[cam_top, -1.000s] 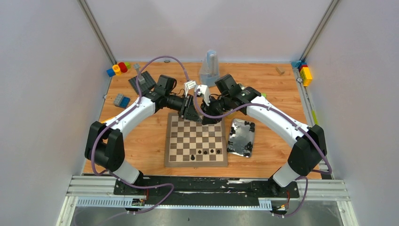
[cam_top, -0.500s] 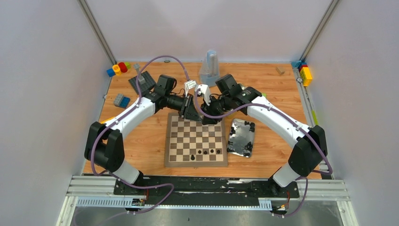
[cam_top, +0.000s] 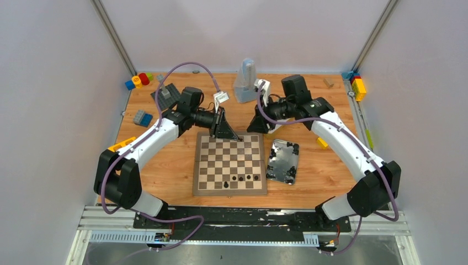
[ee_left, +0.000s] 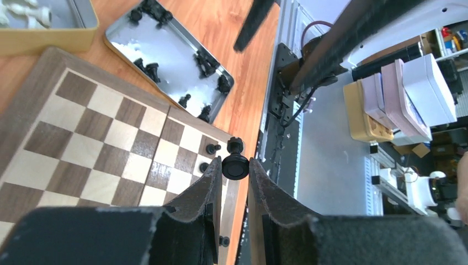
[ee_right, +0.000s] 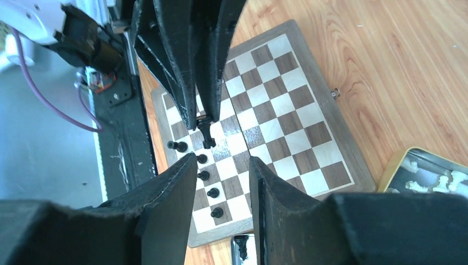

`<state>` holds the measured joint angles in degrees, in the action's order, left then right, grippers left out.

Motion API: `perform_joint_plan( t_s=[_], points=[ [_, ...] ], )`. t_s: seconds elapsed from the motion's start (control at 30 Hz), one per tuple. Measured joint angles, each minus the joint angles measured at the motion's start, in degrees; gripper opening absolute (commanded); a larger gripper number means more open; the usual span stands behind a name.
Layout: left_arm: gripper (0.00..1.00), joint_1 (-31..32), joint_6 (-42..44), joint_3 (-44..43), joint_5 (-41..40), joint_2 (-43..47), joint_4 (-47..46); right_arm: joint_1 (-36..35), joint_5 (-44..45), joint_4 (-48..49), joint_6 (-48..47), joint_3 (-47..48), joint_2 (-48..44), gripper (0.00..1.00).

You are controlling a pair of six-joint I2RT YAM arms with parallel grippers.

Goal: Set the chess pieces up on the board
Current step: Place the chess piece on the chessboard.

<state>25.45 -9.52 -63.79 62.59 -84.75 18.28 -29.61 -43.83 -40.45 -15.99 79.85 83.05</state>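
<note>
Wooden table (cam_top: 165,154), checkered board (cam_top: 230,163), left hand (ee_left: 233,164) pinching glossy black piece (ee_left: 235,167), right hand (ee_right: 222,160) spread, empty.

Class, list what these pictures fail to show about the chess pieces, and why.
Top view: kinds of black pieces on the board; too small.
Left wrist view: kind of the held black piece; seen base-on between the left fingers.
Left wrist view: count of cream pieces in the yellow tin; cut off by the edge.

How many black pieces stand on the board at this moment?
5. Four black pieces stand in the second-nearest row of the board, one in the nearest row. A sixth piece is gripped in the left claw. None seems hidden.
</note>
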Motion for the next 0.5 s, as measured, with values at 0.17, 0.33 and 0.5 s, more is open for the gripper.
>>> perform_joint_plan(
  t_s=[0.17, 0.33, 0.5],
  points=[
    [0.00, 0.0, -1.9, 1.5, -1.4, 0.9, -8.0, 6.4, -7.9, 4.0, 6.6, -0.3, 0.1, 0.44],
    [0.00, 0.0, -9.6, 9.0, -3.0, 4.1, -25.7, 9.5, -16.1, 7.9, 11.8, -1.7, 0.9, 0.46],
    [0.00, 0.1, -17.6, 14.3, -4.3, 4.2, -40.1, 9.5, -21.4, 10.1, 15.2, -4.1, 2.8, 0.53]
  ],
)
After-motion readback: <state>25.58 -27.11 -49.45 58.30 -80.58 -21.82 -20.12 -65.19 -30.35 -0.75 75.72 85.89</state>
